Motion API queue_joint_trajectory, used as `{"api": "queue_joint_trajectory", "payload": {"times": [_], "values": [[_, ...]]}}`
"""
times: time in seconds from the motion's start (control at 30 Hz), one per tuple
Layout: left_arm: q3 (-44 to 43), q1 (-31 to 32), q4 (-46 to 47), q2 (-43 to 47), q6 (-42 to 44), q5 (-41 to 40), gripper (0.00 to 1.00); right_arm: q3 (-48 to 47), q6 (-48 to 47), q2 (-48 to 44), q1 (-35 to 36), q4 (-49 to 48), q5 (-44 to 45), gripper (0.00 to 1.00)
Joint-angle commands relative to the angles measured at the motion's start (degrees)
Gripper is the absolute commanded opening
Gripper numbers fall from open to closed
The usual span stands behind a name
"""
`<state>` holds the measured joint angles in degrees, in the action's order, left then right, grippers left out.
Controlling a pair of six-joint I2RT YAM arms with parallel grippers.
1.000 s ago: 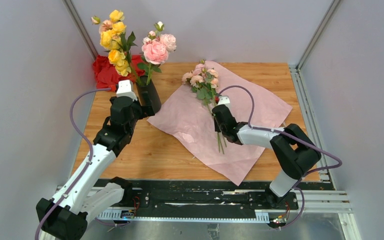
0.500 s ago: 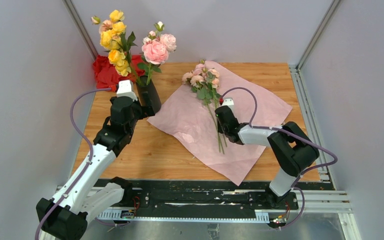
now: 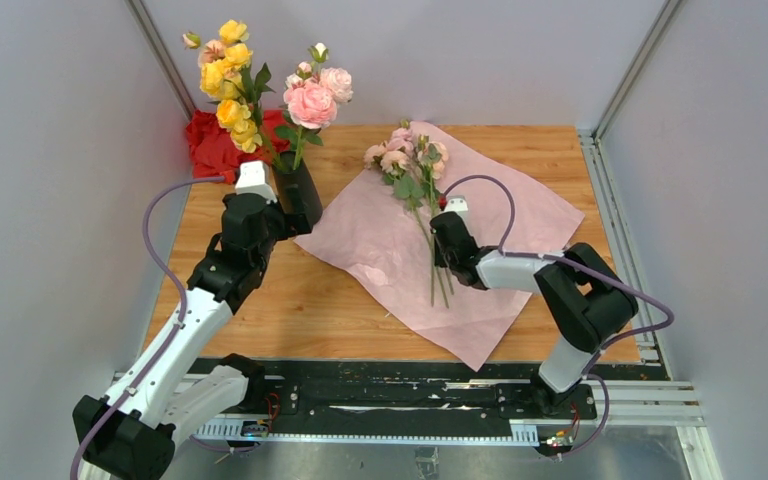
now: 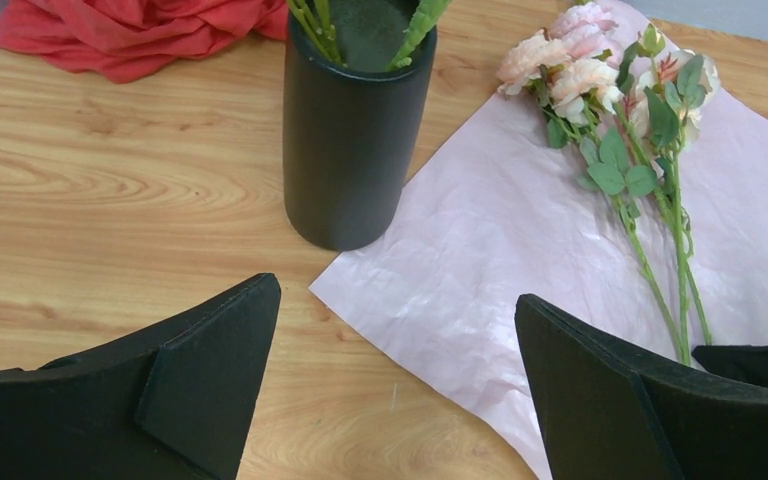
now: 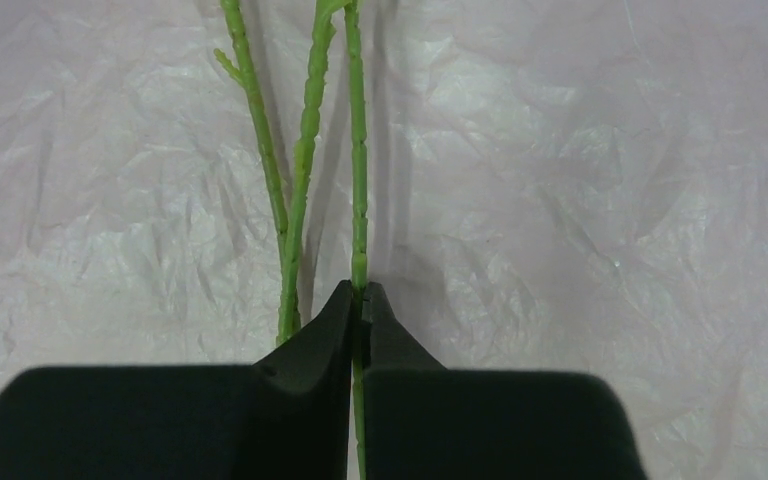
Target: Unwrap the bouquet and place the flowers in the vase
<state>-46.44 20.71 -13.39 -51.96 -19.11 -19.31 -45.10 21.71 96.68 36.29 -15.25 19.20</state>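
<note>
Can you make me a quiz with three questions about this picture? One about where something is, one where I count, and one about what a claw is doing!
1. Where does the black vase stand?
A) on the wooden table, at the edge of the pink paper
B) in the middle of the paper
C) tipped over on the paper

2. How many flower stems show in the right wrist view?
A) one
B) three
C) six

3. What is the right claw doing?
A) standing wide open
B) gripping the vase
C) shut on one stem

Answers:
1 A: its base sits upright on bare wood by the paper's corner.
2 B: three green stems run up the paper.
3 C: its tips pinch one stem, with no gap left between them.
</note>
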Motion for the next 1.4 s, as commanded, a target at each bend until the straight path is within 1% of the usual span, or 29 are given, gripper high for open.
{"api": "queue_joint_trajectory", "payload": {"times": [0.0, 0.13, 0.23, 0.33, 0.43, 0.57, 0.63, 0.7, 0.8, 0.83, 0.93, 1.1, 1.2, 1.37], "values": [[-0.43, 0.51, -0.08, 0.14, -0.18, 3.16, 1.00, 1.73, 1.03, -7.59, -0.72, 2.86, -0.02, 0.00], [-1.48, 3.67, -0.61, -0.54, -0.67, 3.97, 1.00, 2.21, -0.29, -20.28, -0.58, 5.43, 0.96, 0.00], [-1.84, 6.60, 0.15, -1.39, -1.86, 4.75, 1.00, 1.90, -1.98, -27.82, -0.53, 7.73, 0.95, 0.00], [-1.87, 9.71, 2.52, -2.47, -3.80, 6.52, 1.00, 0.52, -3.28, -32.77, -0.48, 12.13, 0.94, 0.00], [-2.74, 12.34, 4.42, -4.11, -5.09, 8.12, 1.00, 1.36, -3.92, -36.85, -0.46, 12.30, 1.19, 0.00], [-3.92, 15.56, 5.98, -6.31, -6.07, 8.95, 1.00, 2.23, -3.66, -38.57, -0.46, 12.61, 0.85, 0.00], [-4.19, 16.80, 7.06, -7.33, -6.62, 9.76, 1.00, 2.21, -2.81, -39.64, -0.45, 13.21, -0.89, 0.00], [-3.83, 17.67, 9.01, -8.32, -7.37, 10.54, 1.00, 2.34, -2.20, -40.87, -0.31, 12.97, -2.20, 0.00], [-3.11, 18.22, 12.93, -10.51, -9.13, 13.97, 1.00, 1.81, -1.58, -42.84, 0.44, 13.60, -3.91, 0.00], [-3.01, 18.22, 15.77, -11.14, -9.86, 15.51, 1.00, 1.59, -1.42, -43.50, 0.97, 13.96, -4.26, 0.00], [-5.13, 18.31, 20.32, -14.80, -10.43, 20.87, 0.99, 1.31, -2.93, -45.59, 4.50, 14.46, -3.44, 0.00], [-8.45, 18.32, 26.13, -18.66, -14.11, 25.96, 0.99, -0.73, -6.13, -47.55, 12.01, 14.98, 0.78, 0.00], [-8.83, 18.40, 30.06, -20.63, -16.74, 26.78, 0.99, -1.51, -6.42, -47.66, 14.20, 16.43, 1.18, 0.00], [-8.04, 18.49, 36.01, -24.03, -20.39, 25.17, 0.98, -2.05, -6.74, -46.71, 17.06, 16.00, 2.41, 0.00]]}}
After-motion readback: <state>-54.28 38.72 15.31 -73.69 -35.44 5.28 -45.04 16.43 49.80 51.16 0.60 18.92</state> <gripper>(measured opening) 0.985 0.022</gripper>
